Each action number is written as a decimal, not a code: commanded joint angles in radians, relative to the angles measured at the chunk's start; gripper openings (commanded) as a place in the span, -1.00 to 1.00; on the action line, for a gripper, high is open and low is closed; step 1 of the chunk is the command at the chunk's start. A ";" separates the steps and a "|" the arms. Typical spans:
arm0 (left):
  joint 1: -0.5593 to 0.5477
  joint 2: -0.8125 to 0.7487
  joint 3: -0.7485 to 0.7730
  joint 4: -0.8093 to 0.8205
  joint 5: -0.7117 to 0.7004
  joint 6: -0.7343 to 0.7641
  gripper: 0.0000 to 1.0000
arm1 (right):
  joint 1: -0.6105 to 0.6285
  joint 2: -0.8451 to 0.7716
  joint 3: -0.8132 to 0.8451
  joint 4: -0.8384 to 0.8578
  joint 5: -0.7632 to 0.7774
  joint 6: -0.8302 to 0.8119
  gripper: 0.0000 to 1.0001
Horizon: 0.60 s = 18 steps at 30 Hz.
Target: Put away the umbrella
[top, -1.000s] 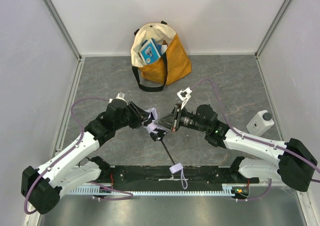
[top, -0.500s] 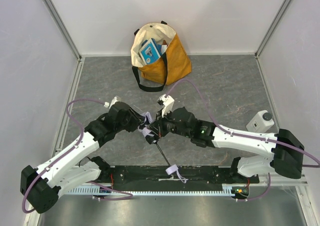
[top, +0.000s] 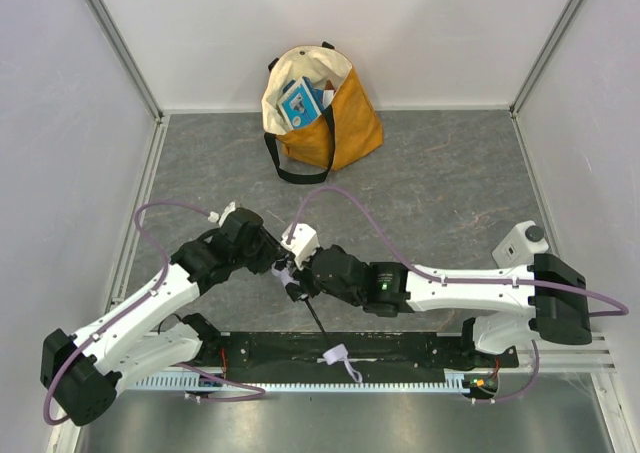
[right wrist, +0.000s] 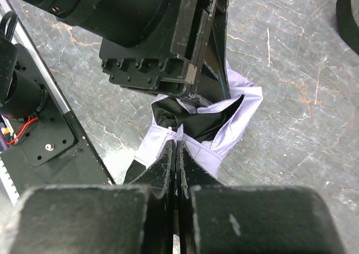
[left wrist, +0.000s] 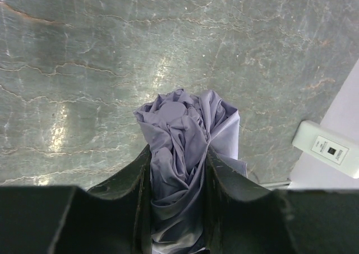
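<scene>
Left gripper reaches in from 9 o'clock, its fingers clamped on either side of the umbrella. The bunched lavender canopy bulges out past the tips. The umbrella is held at the table's near middle, between the two tools. Its black shaft slants toward 5 o'clock, down to the strap over the base rail. Right gripper meets it from 3 o'clock, fingers pinched tight on a fold of the fabric, right against the left tool. The tote stands well apart at 12 o'clock. A white bottle sits far off at 3 o'clock.
</scene>
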 commanded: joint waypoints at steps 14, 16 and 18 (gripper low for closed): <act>0.009 -0.126 -0.034 0.308 -0.067 -0.118 -0.96 | -0.030 0.014 0.196 -0.169 -0.454 0.232 -0.64; 0.009 -0.125 -0.040 0.327 -0.055 -0.090 -0.97 | -0.067 -0.022 0.198 -0.135 -0.499 0.269 -0.49; 0.009 -0.123 -0.057 0.345 -0.058 -0.053 -0.97 | -0.083 -0.084 0.225 -0.148 -0.485 0.288 -0.39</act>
